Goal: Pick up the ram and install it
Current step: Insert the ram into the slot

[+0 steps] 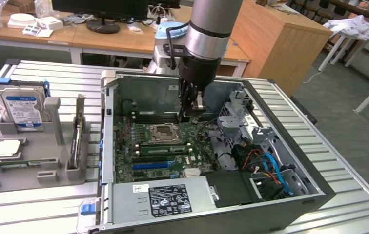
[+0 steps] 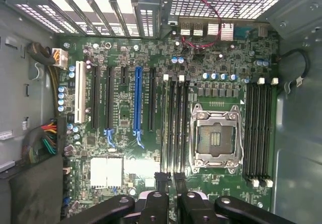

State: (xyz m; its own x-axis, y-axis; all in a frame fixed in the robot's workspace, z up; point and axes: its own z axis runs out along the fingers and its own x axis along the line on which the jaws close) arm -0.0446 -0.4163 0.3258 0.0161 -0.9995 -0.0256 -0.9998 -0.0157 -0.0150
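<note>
My gripper (image 1: 188,114) hangs inside the open computer case (image 1: 110,146), above the motherboard (image 2: 121,108) and apart from it. In the wrist view my gripper (image 2: 171,182) is over one end of the memory slots beside the empty processor socket (image 2: 216,138). Its two dark fingers (image 2: 161,181) stand slightly apart, with nothing visible between them. A long green ram stick (image 1: 163,148) sits on edge in one of those slots (image 2: 168,128), below and just ahead of the fingers. I cannot tell whether it is pressed fully home.
On the exterior view's left, a grey holder tray (image 1: 34,156) carries a hard drive (image 1: 22,105), a square silver chip (image 1: 7,148) and another long thin stick on edge (image 1: 78,131). Cables (image 1: 269,168) and a drive cage (image 1: 236,109) crowd the case's right side.
</note>
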